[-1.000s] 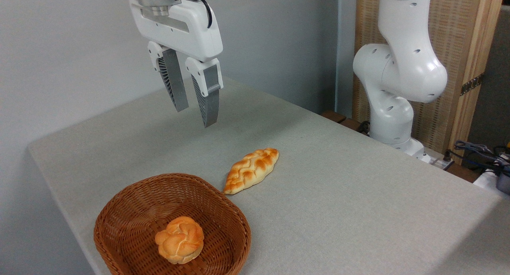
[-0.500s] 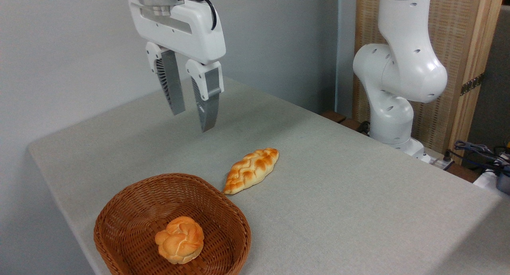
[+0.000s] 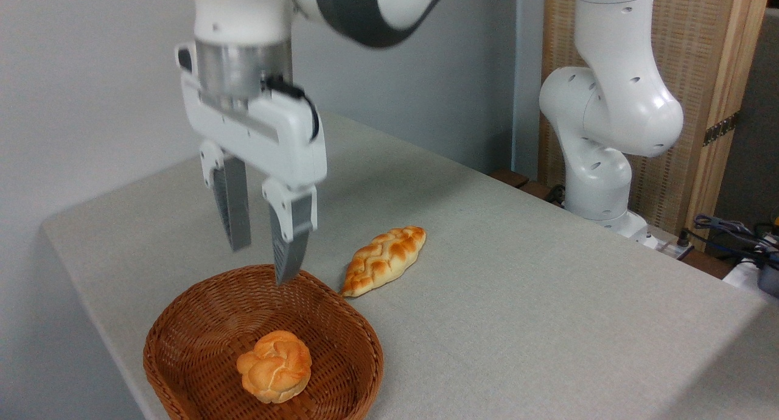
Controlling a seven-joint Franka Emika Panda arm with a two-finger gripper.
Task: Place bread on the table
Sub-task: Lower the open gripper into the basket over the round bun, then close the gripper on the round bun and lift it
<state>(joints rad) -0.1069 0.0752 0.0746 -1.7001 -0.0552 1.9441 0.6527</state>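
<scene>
Bread sits in basket, counter btm-left; end effector at bread's 12 o'clock, fingers apart, empty.

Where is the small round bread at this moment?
The round bread lies inside the wicker basket, at the lower left of the camera view, below the open pincer.

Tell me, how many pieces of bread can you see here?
2. A round knotted bun lies in the wicker basket; a braided loaf lies on the table beside it. None seems hidden.

No readable txt, labels, nos. anywhere
</scene>
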